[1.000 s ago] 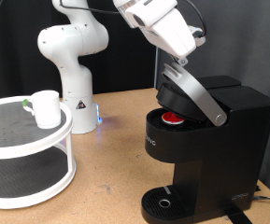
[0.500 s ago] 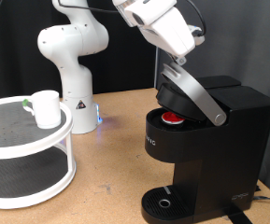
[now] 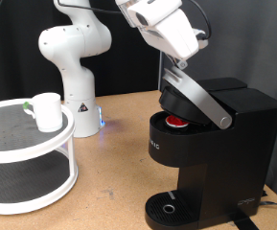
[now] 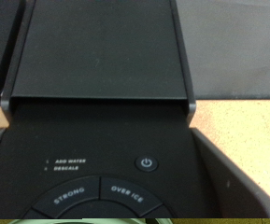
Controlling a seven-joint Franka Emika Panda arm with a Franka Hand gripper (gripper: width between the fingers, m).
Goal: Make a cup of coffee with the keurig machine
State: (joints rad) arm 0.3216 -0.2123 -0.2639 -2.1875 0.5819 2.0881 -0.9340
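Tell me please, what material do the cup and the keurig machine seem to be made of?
The cup looks like glazed white ceramic: it is opaque, smooth and thick-walled, though plastic is possible. The keurig machine looks like black plastic, matte on the body. Its raised lid handle is silver-grey, either painted plastic or metal.

A tan wooden table (image 3: 119, 182) is seen carrying everything. On it, toward the exterior view's right, the black keurig machine (image 3: 219, 158) is stood; at the exterior view's left a white two-tier round shelf (image 3: 28, 158) is set, and between them, further back, the white robot arm base (image 3: 78, 110) is mounted.
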